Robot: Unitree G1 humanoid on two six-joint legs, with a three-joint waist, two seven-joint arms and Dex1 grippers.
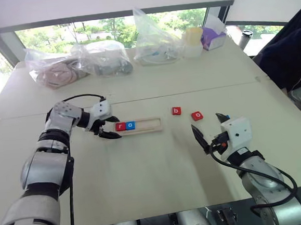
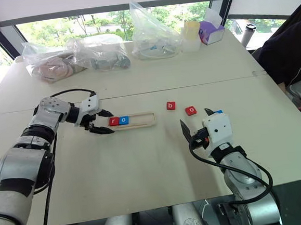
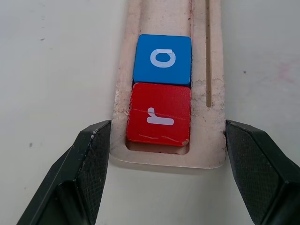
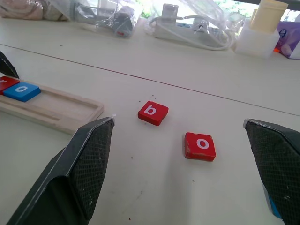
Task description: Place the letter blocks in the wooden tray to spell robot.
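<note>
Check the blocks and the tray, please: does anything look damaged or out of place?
The red r block, at the end of the wooden tray, looks worn: a thin pale line crosses its face and one corner is chipped. The tray's rim beside it is scuffed too. Nothing else stands out.

A pale counter (image 1: 160, 169) fills the room's near side, made of two boards meeting at a seam. Behind it a wide window (image 1: 107, 27) shows green trees in bright daylight, under a white blind. Along the far edge lie clear plastic bags (image 1: 78, 61), a pale cup (image 1: 192, 36) and a purple tissue box (image 1: 213, 38). A dark cloth (image 1: 289, 54) hangs at right.
</note>
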